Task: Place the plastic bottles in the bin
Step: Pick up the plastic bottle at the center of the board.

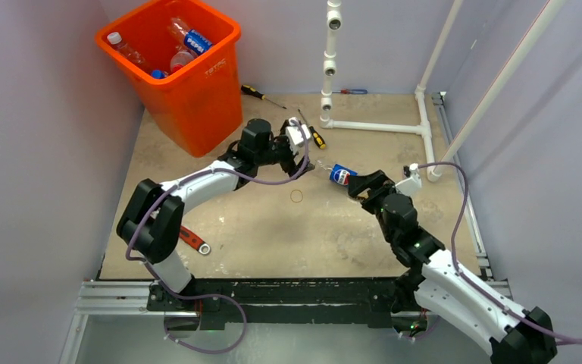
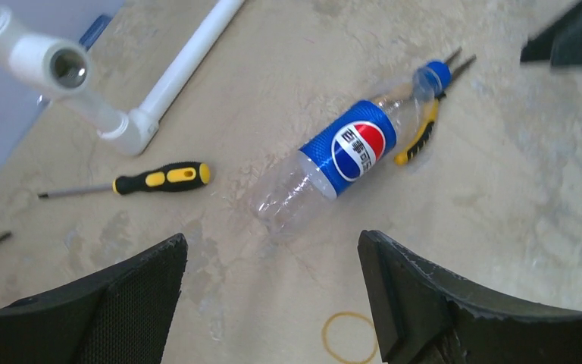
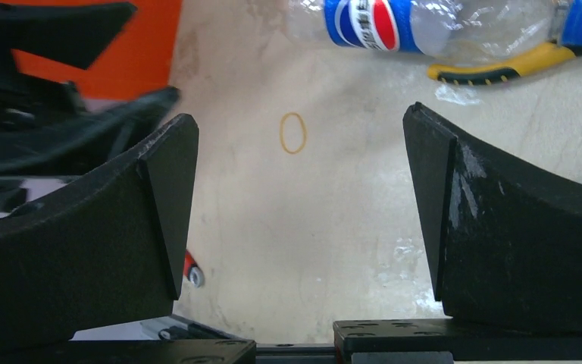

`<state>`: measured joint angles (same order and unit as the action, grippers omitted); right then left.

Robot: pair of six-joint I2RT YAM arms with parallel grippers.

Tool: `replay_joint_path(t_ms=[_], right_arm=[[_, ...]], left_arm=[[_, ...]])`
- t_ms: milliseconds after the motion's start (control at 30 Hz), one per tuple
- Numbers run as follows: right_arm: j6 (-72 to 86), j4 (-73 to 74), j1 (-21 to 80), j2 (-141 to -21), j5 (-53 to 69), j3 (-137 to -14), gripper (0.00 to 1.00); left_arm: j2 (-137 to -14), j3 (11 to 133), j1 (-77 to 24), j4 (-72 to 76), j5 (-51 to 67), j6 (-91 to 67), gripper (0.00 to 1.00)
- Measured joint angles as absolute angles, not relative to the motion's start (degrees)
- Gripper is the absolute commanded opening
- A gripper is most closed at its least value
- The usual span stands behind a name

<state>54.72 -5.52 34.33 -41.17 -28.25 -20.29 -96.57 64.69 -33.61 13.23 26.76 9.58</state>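
Left arm reached over bench centre; I saw left tool spread, empty, above bottle lying on bench, neck over pliers. Right arm bent in opposite; right tool spread wide, empty. Bin far-left.

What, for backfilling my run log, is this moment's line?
left gripper open, empty | right gripper open, empty | Pepsi bottle lying on table | bin holds bottles

Black wedge fingers on right pincer, pale scuffs along the edges. Mesh-textured pads on left pincer. Behind each pincer, white camera block, black joints, white shells, looping purple cable.
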Motion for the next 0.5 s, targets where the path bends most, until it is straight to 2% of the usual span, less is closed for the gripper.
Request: replay_joint_path(t_ms=[200,367,500], right_arm=[[53.1,-0.5,34.3,-30.7,-26.1,-24.2,0.99],[51.3,2.5,34.3,-22.8,-24.0,-27.5,0.99],[49.6,4.7,34.3,-21.3,-22.2,-30.2,0.99]], left_arm=[[-98.5,66.9,-35.5,7.0,32.4,31.7,0.83],[-106.9,74.7,-37.5,3.4,32.5,42.5,0.84],[-113.4,79.3,-39.2,-0.8,30.7,49.2,0.84]])
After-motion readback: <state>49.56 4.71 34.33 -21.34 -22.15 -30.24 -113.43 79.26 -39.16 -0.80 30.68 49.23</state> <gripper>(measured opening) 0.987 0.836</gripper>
